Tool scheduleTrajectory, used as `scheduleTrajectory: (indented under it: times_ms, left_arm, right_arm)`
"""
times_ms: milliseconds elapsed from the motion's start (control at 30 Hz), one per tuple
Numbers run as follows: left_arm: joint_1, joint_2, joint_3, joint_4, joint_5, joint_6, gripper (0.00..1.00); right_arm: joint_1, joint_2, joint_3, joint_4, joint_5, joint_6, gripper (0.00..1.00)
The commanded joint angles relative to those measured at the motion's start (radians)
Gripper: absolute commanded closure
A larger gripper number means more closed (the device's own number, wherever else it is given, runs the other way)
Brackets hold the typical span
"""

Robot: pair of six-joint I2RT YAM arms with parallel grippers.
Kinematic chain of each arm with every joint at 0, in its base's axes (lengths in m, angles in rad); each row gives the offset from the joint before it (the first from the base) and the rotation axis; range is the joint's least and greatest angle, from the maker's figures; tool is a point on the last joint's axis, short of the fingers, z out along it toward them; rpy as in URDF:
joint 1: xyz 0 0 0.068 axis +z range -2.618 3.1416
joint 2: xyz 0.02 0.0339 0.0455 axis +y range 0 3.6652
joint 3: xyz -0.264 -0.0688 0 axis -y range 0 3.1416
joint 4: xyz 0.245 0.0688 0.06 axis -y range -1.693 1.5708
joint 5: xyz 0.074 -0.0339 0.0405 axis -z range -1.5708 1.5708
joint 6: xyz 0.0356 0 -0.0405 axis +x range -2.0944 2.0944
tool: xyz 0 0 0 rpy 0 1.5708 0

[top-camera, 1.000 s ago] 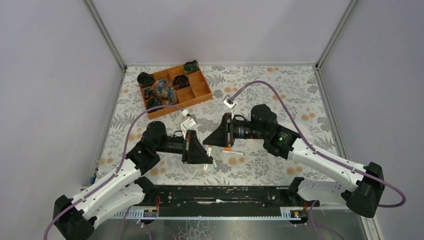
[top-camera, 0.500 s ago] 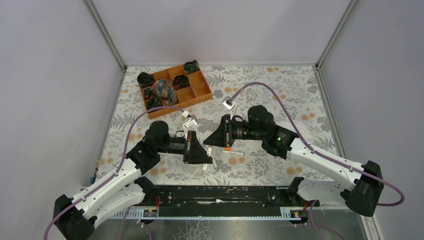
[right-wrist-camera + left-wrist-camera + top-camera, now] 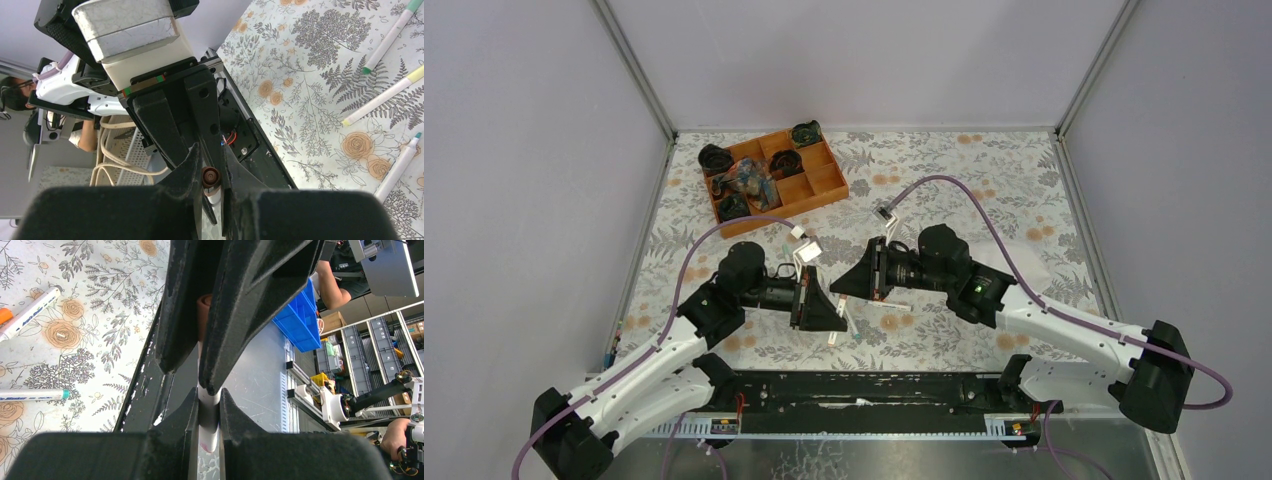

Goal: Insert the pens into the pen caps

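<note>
My left gripper (image 3: 208,396) is shut on a white pen (image 3: 209,420), which stands upright between its pads. My right gripper (image 3: 210,167) is shut on a brown pen cap (image 3: 210,177), which sits on the top end of that same pen (image 3: 214,196). The cap also shows in the left wrist view (image 3: 203,310), between the right gripper's fingers. In the top view the two grippers meet tip to tip, left (image 3: 840,318) and right (image 3: 844,286), above the flowered cloth. Other pens lie loose on the cloth: an orange-capped one (image 3: 30,312), teal-tipped (image 3: 32,396), green-tipped (image 3: 392,35) and yellow-tipped (image 3: 385,100).
An orange compartment tray (image 3: 819,186) with dark items stands at the back left of the cloth. Loose pens lie just right of the grippers (image 3: 894,306). The black base rail (image 3: 864,390) runs along the near edge. Grey walls enclose the table.
The right arm has shifted a little nearer and toward the left gripper. The left gripper has sunk a little. Both stay shut on the pen and cap.
</note>
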Motion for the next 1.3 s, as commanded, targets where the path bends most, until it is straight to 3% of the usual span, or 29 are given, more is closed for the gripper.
scheduleTrajectory:
  times_ms: [0, 333, 733, 1000, 1167, 1200, 1267]
  left_arm:
    - [0.059, 0.006, 0.093, 0.301, -0.250, 0.012, 1.00]
    - [0.089, -0.005, 0.102, 0.314, -0.236, 0.001, 1.00]
    - [0.152, 0.001, 0.082, 0.391, -0.155, -0.066, 1.00]
    - [0.151, 0.006, 0.157, 0.113, -0.277, 0.139, 1.00]
    - [0.144, -0.016, 0.126, 0.067, -0.299, 0.135, 1.00]
    - [0.136, -0.024, 0.104, 0.068, -0.303, 0.123, 1.00]
    - [0.108, -0.059, 0.031, 0.068, -0.337, 0.081, 1.00]
  right_arm:
    - [0.149, 0.024, -0.059, -0.158, -0.285, 0.091, 1.00]
    - [0.185, 0.003, -0.077, -0.232, -0.308, 0.068, 1.00]
    - [0.211, -0.016, -0.094, -0.176, -0.422, 0.062, 1.00]
    - [0.214, 0.017, -0.067, -0.215, -0.352, 0.088, 1.00]
    - [0.214, -0.005, -0.022, -0.304, -0.199, 0.057, 1.00]
    - [0.214, -0.014, -0.005, -0.334, -0.149, 0.040, 0.98]
    - [0.214, -0.032, 0.038, -0.408, -0.039, -0.018, 0.76]
